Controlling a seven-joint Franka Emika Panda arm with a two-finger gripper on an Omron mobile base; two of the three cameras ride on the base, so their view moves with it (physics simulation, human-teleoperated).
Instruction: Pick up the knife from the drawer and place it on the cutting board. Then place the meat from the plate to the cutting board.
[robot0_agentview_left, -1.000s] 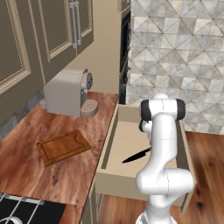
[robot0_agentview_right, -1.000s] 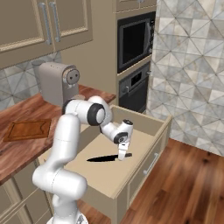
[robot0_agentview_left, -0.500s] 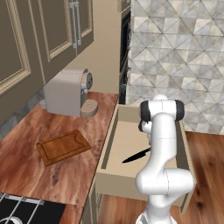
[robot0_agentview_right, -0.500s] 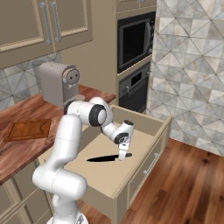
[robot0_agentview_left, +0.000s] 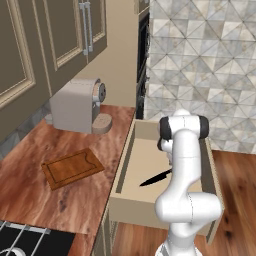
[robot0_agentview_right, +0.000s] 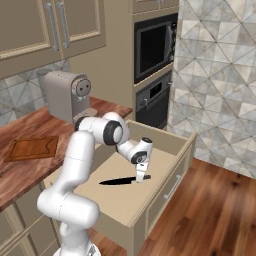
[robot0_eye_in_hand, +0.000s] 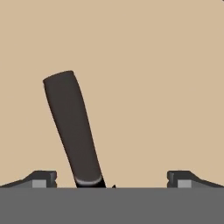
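While the gripper (robot0_eye_in_hand: 112, 177) hangs wide open, holding nothing, the knife (robot0_eye_in_hand: 72, 127) lies between its fingertips, handle toward 11 o'clock; likely light, stiff, slick. Best taken across the handle, flat in the drawer (robot0_agentview_right: 165, 145).

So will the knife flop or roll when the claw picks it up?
Probably not. The knife looks thin, straight and stiff, so it shouldn't flop. It lies flat in the drawer, so rolling seems unlikely. The open claw hangs over the smooth handle, which might slip or let the blade end tip down.
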